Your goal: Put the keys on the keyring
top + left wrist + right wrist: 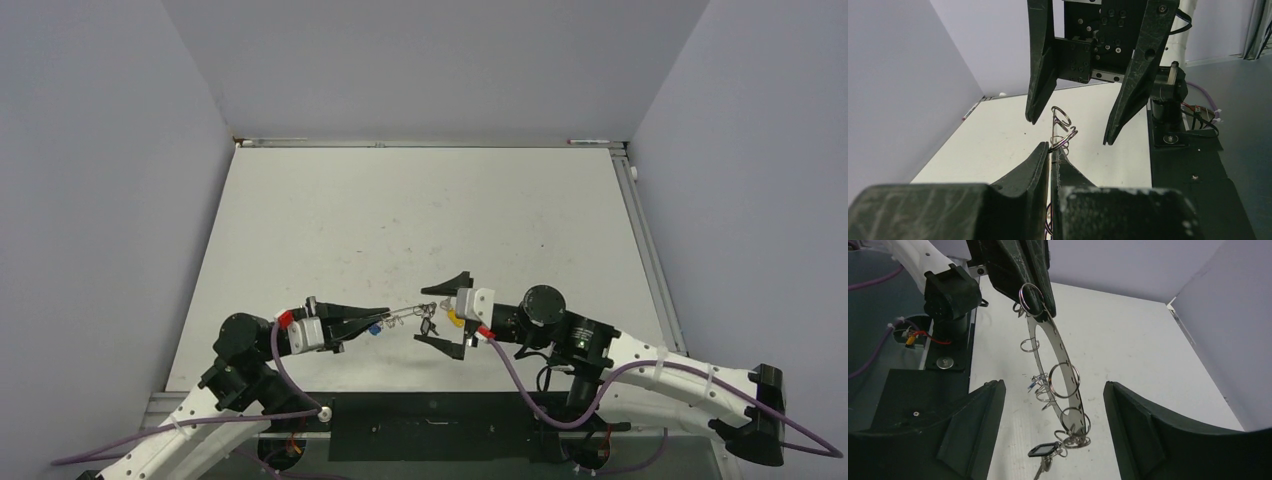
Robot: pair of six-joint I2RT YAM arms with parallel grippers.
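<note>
r gripper [421,316] is wide open w/ nothing in it, jaws either side of the free end of the keyring [1055,340]; l gripper [1050,150] is pinched shut on the other end, holding it above the table [420,200]. risk imo: if r closes off-centre it could shove the thin ring sideways or twist it out of l's pinch, setting the dark-rimmed key [1044,450] near the tip swinging. ring runs btwn the 2 tools, tip just inside r's jaws, blue key [374,327] near l's fingertips.
</note>
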